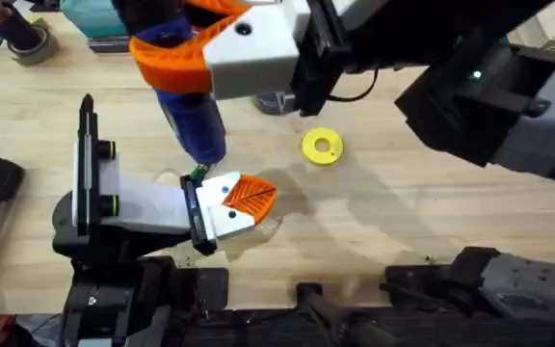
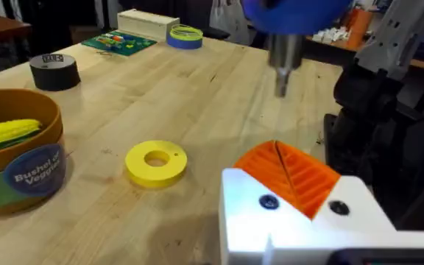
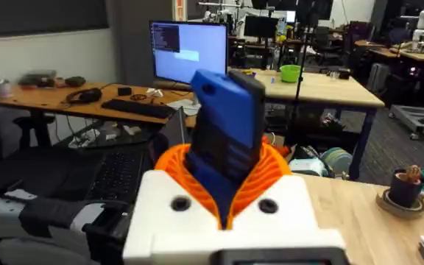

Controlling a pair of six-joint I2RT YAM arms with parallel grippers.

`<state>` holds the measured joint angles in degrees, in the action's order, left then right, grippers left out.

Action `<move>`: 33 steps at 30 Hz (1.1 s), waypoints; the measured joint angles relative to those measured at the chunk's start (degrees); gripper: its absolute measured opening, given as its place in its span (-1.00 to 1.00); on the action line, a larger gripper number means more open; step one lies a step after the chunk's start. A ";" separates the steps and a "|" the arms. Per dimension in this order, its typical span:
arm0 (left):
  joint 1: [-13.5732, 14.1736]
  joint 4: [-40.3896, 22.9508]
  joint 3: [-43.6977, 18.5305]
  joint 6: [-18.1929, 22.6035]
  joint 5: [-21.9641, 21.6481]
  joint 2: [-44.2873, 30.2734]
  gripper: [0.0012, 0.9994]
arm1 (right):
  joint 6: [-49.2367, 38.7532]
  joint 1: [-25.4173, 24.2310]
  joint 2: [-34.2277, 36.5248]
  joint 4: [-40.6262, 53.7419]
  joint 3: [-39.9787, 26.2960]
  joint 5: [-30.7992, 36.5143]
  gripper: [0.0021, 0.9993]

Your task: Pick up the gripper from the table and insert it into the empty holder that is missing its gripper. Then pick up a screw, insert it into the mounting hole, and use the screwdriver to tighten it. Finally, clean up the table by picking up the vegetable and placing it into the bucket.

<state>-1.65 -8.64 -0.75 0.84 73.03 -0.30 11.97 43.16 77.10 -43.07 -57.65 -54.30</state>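
My right tool (image 3: 223, 193) is clamped on the screwdriver (image 1: 193, 120), tip poised over my left tool (image 1: 244, 200), where the gripper (image 2: 291, 174) sits in its holder (image 2: 300, 221); the screw looks in, I think, so tightening and cleanup remain.

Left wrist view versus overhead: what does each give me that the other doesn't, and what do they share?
Left wrist alone: the bucket with a yellow toy piece lying in it, a black tape roll, and the screwdriver's metal tip hanging just above the orange gripper. Overhead alone: the right gripper clamped on the screwdriver, and both arm bases. Shared: the screwdriver, the yellow disc, the orange gripper, the wooden table.
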 joint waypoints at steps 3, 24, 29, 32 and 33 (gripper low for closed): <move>0.00 0.00 0.00 0.00 0.00 0.00 -0.97 | -0.13 0.00 0.00 0.45 0.00 0.00 -0.95; 0.00 0.04 0.00 -0.01 -0.24 -0.01 -0.97 | -41.02 -13.21 -0.76 81.03 -27.45 34.28 -0.96; 0.00 0.04 0.00 0.00 -0.26 0.00 -0.97 | -50.63 -16.08 0.64 91.01 -27.45 43.72 -0.96; 0.00 0.04 0.00 0.00 -0.26 -0.02 -0.97 | -54.24 -18.61 3.11 95.51 -27.45 46.63 -0.96; 0.00 0.04 0.00 -0.01 -0.26 -0.01 -0.97 | -55.12 -19.60 4.21 96.58 -27.45 47.14 -0.96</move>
<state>-1.65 -8.60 -0.75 0.83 72.77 -0.30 -43.15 23.56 81.31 53.51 -85.10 -7.16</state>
